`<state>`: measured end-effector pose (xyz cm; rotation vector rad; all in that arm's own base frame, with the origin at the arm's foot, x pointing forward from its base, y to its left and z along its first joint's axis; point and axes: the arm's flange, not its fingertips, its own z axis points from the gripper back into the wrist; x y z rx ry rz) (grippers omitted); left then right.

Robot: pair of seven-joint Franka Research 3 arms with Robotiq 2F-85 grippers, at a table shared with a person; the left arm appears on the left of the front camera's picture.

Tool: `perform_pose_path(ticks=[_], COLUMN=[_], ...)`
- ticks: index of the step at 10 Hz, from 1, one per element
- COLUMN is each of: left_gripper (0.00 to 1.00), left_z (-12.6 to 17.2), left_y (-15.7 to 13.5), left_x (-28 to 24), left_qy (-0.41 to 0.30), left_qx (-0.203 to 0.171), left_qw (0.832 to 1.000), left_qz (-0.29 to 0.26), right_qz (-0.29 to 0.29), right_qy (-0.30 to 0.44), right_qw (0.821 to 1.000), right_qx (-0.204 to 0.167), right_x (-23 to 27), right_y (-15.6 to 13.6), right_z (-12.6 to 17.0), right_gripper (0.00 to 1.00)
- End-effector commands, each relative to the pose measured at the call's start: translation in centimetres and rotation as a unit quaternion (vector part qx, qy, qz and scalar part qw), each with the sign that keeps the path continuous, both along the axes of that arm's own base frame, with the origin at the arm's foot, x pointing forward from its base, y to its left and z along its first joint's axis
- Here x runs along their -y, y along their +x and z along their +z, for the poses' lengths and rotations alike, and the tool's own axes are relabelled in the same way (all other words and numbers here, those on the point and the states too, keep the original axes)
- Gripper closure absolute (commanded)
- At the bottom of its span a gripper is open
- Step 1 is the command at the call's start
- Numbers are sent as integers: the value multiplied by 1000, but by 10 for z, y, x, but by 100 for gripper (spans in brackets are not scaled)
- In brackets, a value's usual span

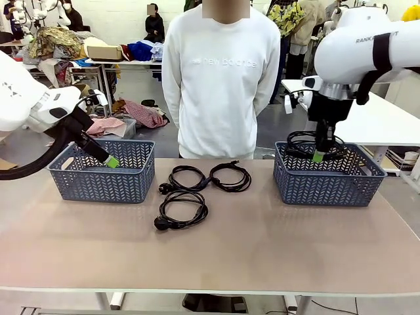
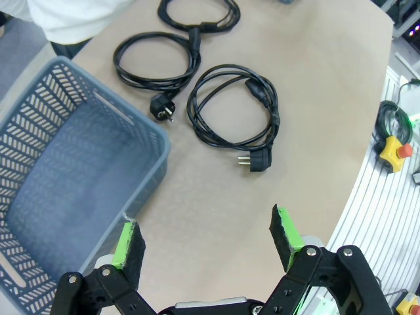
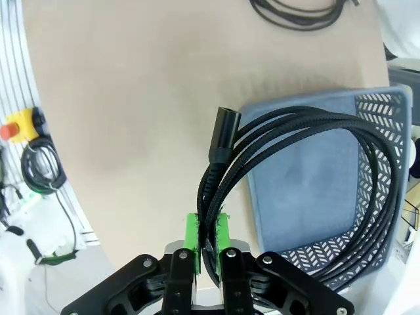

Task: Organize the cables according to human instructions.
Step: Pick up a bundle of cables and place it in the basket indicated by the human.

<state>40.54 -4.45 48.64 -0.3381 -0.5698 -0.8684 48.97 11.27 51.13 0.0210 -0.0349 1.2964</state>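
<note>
Coiled black cable pinched between the right gripper's green pads, over a blue basket.

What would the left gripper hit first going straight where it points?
The left gripper would likely meet bare beige tabletop beside the grey-blue plastic basket; one green pad may clip its rim.

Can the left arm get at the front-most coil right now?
Probably yes: the left gripper is open and empty, and the front-most coil lies flat on bare table beside the left basket, nothing on top.
</note>
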Motion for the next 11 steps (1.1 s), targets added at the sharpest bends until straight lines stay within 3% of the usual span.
perform_pose_path(ticks=[1, 8, 11], left_gripper=[0, 0, 0], left_z=[-1, -1, -1], left_y=[1, 1, 1], left_x=[-3, -3, -3], left_qy=[-10, -10, -10], left_qx=[3, 3, 3], left_qw=[1000, 1000, 1000], left_qz=[-11, -11, -11], right_qz=[35, 4, 0], right_qy=[6, -13, -20], right_qw=[999, 998, 999], right_qx=[24, 55, 44], right_x=[14, 46, 50], right_y=[7, 51, 69], right_z=[-17, -42, -52], right_gripper=[88, 88, 88])
